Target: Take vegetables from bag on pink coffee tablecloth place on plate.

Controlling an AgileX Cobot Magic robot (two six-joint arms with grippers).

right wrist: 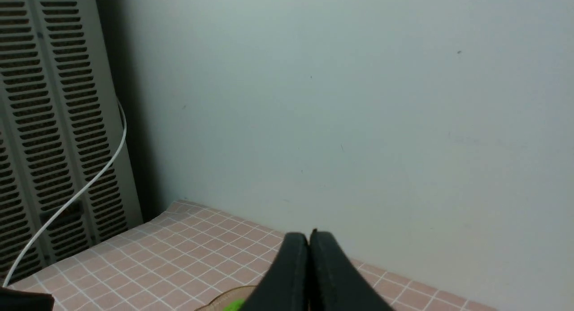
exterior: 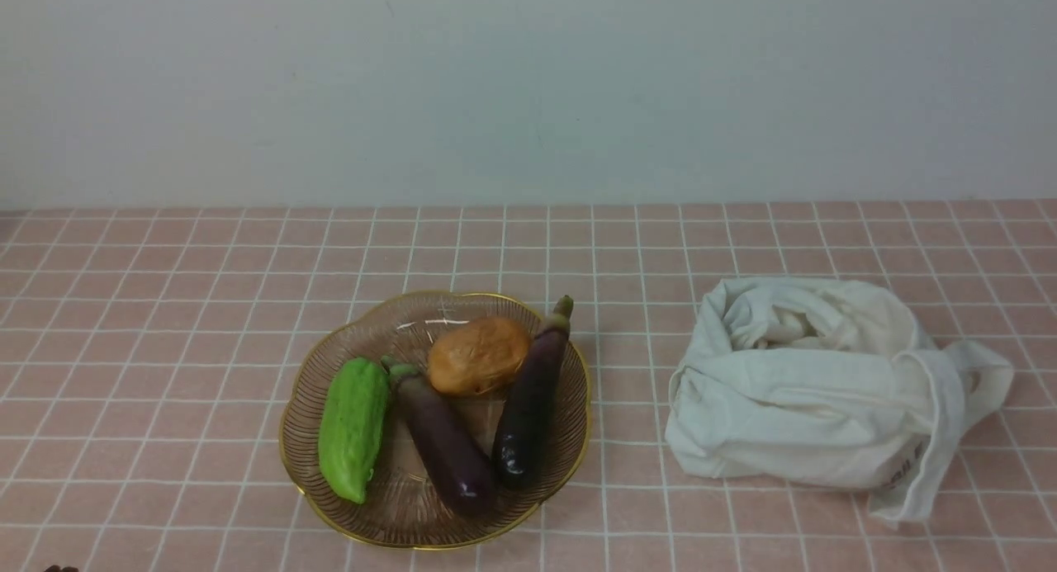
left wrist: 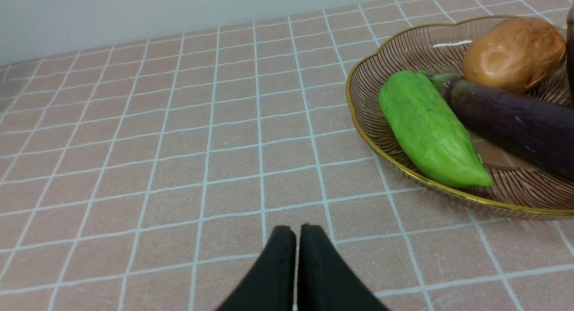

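Note:
The bright green bumpy vegetable lies on the left side of the brownish glass plate, next to two dark purple eggplants and a brown potato. It also shows in the left wrist view, on the plate. The off-white cloth bag lies slumped on the pink grid tablecloth to the right of the plate. My left gripper is shut and empty, low over the cloth to the left of the plate. My right gripper is shut and empty, raised, facing the wall. Only a dark bit of my left gripper shows in the front view, at the bottom left edge.
A pale wall stands behind the table. In the right wrist view a slatted grey unit with a white cable stands past the table's far left end. A sliver of green shows under the right gripper.

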